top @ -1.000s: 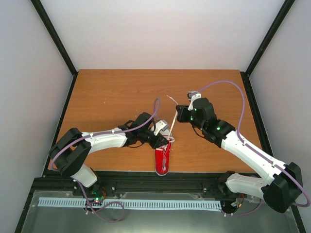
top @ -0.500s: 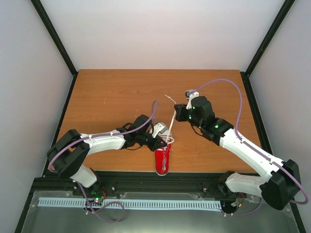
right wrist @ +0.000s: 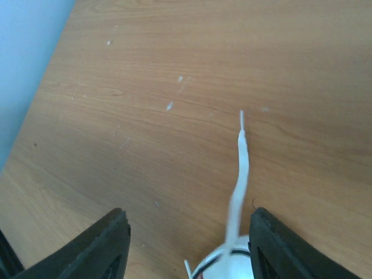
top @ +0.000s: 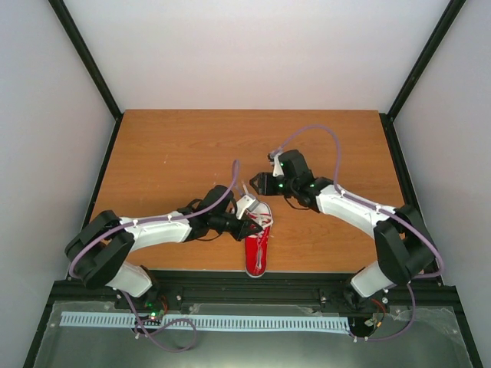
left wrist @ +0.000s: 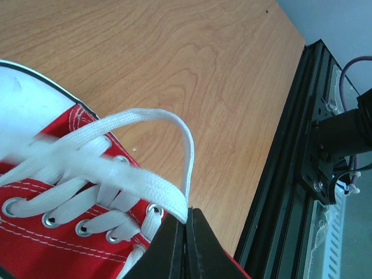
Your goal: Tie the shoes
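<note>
Lying on the orange-brown wooden table (top: 169,153) just beyond the black metal rail (top: 230,282) at its near edge, the small red canvas low-top sneaker (top: 258,251) sits at right angles to that rail, one end almost at it; a white rubber sole rims the red upper; in the left wrist view a smooth white rubber toe cap (left wrist: 26,104), edged by a thin dark line, meets canvas sewn with white stitching; flat white woven laces (left wrist: 70,174) cross between round silver metal eyelets (left wrist: 52,220); one lace rises in a tall arched loop (left wrist: 174,119) on the rail side of the lacing. The left gripper (left wrist: 186,229), with black fingers, is over the sneaker, pinched closed on the foot of that loop. The right gripper (right wrist: 187,221) hangs farther from the rail than the sneaker; its black fingers (right wrist: 110,244) stand wide apart, gripping nothing; a loose white lace end (right wrist: 239,168), blurred, runs between them across the wood to a thin stiff tip.
</note>
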### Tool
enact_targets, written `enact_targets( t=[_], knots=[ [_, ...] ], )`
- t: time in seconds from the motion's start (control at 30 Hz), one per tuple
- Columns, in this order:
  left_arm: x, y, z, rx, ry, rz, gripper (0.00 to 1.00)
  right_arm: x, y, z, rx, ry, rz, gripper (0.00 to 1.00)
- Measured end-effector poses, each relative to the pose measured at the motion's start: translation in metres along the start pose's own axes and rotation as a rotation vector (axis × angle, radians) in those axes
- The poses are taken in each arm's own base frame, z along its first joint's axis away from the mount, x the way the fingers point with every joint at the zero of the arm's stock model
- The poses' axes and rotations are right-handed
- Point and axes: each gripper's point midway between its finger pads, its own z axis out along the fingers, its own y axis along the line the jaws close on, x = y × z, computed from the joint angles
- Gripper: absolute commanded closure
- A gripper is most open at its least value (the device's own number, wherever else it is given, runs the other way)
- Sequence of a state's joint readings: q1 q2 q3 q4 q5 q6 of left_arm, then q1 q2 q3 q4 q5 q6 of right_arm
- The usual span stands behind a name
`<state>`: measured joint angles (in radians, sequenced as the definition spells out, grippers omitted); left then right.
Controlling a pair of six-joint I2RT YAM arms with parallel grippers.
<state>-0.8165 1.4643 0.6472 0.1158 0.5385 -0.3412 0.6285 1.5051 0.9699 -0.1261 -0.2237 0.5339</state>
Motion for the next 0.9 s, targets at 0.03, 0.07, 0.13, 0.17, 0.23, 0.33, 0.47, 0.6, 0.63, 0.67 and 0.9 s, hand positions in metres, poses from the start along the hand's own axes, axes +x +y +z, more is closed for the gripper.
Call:
enact_targets(
  t=[0.03,0.07,0.13,0.17,0.23,0.33,0.47,0.6,0.63,0.67,0.9],
  knots=[
    [-0.001,0.0,0.0,-0.002,-0.006,-0.004,0.99,0.005,-0.005,0.003,-0.014,0.016,0.004,0.28],
    [-0.003,0.0,-0.001,-0.003,-0.012,-0.006,0.99,0.007,-0.011,0.002,-0.02,0.023,0.015,0.24],
    [-0.005,0.0,-0.001,-0.007,-0.023,-0.014,0.99,0.007,-0.022,-0.005,-0.044,0.014,0.02,0.19],
    [-0.005,0.0,-0.002,-0.01,-0.027,-0.018,0.99,0.006,-0.025,-0.011,-0.06,0.004,0.019,0.17],
    [-0.007,0.001,-0.003,-0.015,-0.032,-0.028,0.99,0.002,-0.022,-0.028,-0.129,-0.031,-0.004,0.15],
    [-0.008,0.002,-0.003,-0.025,-0.04,-0.045,0.99,0.003,0.003,-0.049,-0.288,-0.064,-0.071,0.13],
    [-0.01,0.0,-0.005,-0.02,-0.049,-0.059,0.99,0.028,0.034,-0.066,-0.503,-0.041,-0.151,0.12],
    [-0.012,-0.004,-0.007,-0.005,-0.056,-0.071,0.99,0.057,0.053,-0.074,-0.634,0.031,-0.205,0.13],
    [-0.012,-0.005,-0.007,-0.001,-0.057,-0.072,0.99,0.06,0.056,-0.075,-0.652,0.038,-0.215,0.13],
    [-0.012,-0.006,-0.008,0.004,-0.058,-0.072,0.99,0.063,0.061,-0.078,-0.678,0.047,-0.23,0.13],
    [-0.012,-0.008,-0.008,0.015,-0.055,-0.082,0.99,0.086,0.06,-0.079,-0.733,0.102,-0.249,0.13]
  ],
)
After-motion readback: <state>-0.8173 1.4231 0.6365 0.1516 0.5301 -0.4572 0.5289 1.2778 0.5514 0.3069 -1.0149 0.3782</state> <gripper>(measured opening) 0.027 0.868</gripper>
